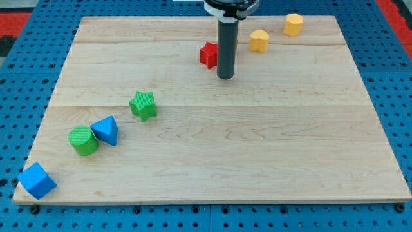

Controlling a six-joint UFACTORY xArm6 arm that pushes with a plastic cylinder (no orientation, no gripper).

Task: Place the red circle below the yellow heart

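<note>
A red block [208, 55] lies near the view's top centre of the wooden board [270, 154]. The rod hides its right side, so I cannot make out its shape. My tip [225, 78] rests on the board just right of and below the red block, close to it. A yellow heart-like block [259, 40] lies up and to the right of the red block. The tip is left of and below that yellow block.
A second yellow block [293, 24], roughly hexagonal, sits near the board's top edge at the right. A green star [143, 105], a blue triangle [105, 131] and a green circle [84, 140] lie at the left. A blue cube-like block [37, 180] sits at the bottom-left corner.
</note>
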